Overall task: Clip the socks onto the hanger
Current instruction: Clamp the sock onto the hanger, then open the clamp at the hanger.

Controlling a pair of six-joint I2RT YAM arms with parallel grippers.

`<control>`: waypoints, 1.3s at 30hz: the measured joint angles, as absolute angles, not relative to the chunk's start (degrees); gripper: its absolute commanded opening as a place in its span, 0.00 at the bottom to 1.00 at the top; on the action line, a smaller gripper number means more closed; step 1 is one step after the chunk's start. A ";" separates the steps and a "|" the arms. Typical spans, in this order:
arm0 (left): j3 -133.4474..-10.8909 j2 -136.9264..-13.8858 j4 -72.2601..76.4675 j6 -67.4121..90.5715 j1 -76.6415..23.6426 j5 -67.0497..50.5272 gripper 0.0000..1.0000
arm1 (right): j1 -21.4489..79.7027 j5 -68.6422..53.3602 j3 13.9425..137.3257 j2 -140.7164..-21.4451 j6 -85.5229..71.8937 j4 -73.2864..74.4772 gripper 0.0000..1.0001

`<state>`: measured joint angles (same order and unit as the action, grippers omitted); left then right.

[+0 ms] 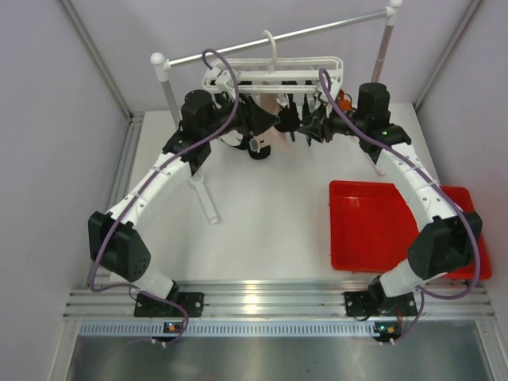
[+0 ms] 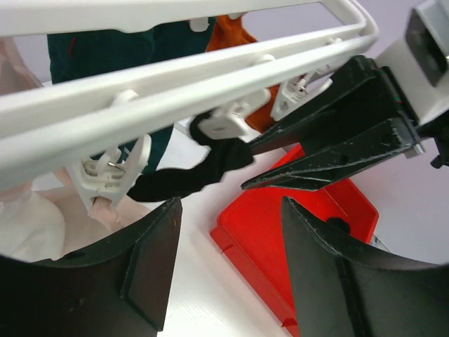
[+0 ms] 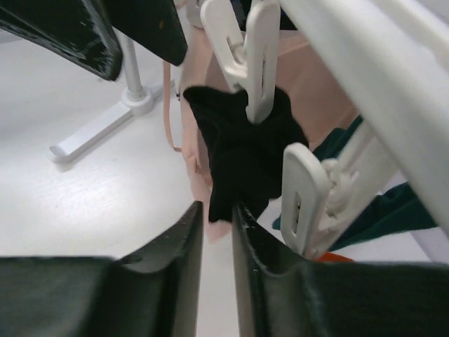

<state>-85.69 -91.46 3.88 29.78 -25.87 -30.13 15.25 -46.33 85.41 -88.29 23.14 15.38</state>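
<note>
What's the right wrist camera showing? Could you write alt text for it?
A black sock hangs from a white clip on the hanger, its lower end hanging free by the open fingers of the right gripper. A pale pink sock and a dark teal sock hang behind it.

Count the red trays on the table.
1. One red tray sits right of centre, partly hidden by the right arm.
</note>
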 measured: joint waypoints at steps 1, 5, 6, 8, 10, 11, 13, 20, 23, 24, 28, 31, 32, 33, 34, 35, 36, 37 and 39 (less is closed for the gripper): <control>-84.77 -90.35 3.90 29.52 -25.74 -30.17 0.64 | 15.25 -46.22 84.75 -87.94 22.87 15.35 0.35; -82.65 -86.96 4.19 28.10 -25.65 -30.24 0.64 | 15.20 -45.01 81.82 -85.54 21.50 14.96 0.42; -82.39 -86.32 4.36 27.70 -25.65 -30.35 0.63 | 15.18 -44.69 80.77 -84.51 20.69 14.52 0.44; -81.97 -85.38 4.80 26.89 -25.65 -30.61 0.63 | 15.00 -44.36 78.63 -82.48 19.22 13.13 0.44; -81.71 -84.84 5.13 26.00 -25.65 -31.14 0.62 | 14.50 -44.07 75.90 -79.83 17.28 11.31 0.45; -81.49 -84.73 5.48 25.56 -25.65 -31.53 0.62 | 14.04 -43.97 74.13 -78.22 16.03 9.80 0.45; -80.79 -84.58 6.28 24.88 -25.65 -32.88 0.62 | 13.28 -43.79 71.48 -75.85 13.91 6.72 0.47; -78.83 -84.51 8.60 23.14 -25.65 -38.28 0.60 | 12.19 -40.66 66.92 -74.04 7.75 -7.84 0.50; -78.76 -84.51 10.39 22.31 -25.67 -40.97 0.60 | 12.08 -39.94 66.83 -75.66 6.17 -14.20 0.50; -78.76 -84.51 10.81 22.13 -25.74 -41.69 0.60 | 12.08 -39.92 66.83 -76.42 5.80 -16.12 0.50; -78.74 -84.51 12.01 20.91 -26.13 -44.45 0.60 | 12.05 -39.90 66.85 -79.70 4.78 -21.76 0.50; -78.74 -84.51 12.45 20.34 -26.44 -45.41 0.60 | 12.03 -39.44 66.85 -81.58 4.32 -24.10 0.47; -78.74 -84.51 12.45 20.14 -26.52 -45.50 0.60 | 12.01 -39.03 66.85 -82.08 4.21 -24.93 0.45; -78.74 -84.51 12.45 19.99 -26.57 -45.54 0.60 | 11.99 -38.72 66.85 -82.41 4.14 -25.47 0.42; -78.74 -84.51 12.45 19.86 -26.63 -45.54 0.60 | 11.97 -38.17 66.85 -82.65 4.01 -26.02 0.41; -78.74 -84.51 12.45 19.75 -26.68 -45.52 0.60 | 11.94 -37.30 66.85 -82.85 3.86 -26.70 0.41; -78.74 -84.51 12.45 19.66 -26.70 -45.47 0.60 | 11.94 -36.23 66.85 -83.02 3.77 -27.46 0.42; -78.74 -84.51 12.45 19.55 -26.72 -45.43 0.60 | 11.94 -35.16 66.85 -83.11 3.73 -27.99 0.43; -78.74 -84.51 12.45 19.53 -26.79 -45.39 0.60 | 11.92 -32.88 66.85 -83.13 3.51 -29.12 0.47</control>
<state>-78.74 -84.51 12.45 19.53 -26.79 -45.39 11.92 -32.88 66.85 -83.13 3.51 -29.12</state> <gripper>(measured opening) 0.599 0.440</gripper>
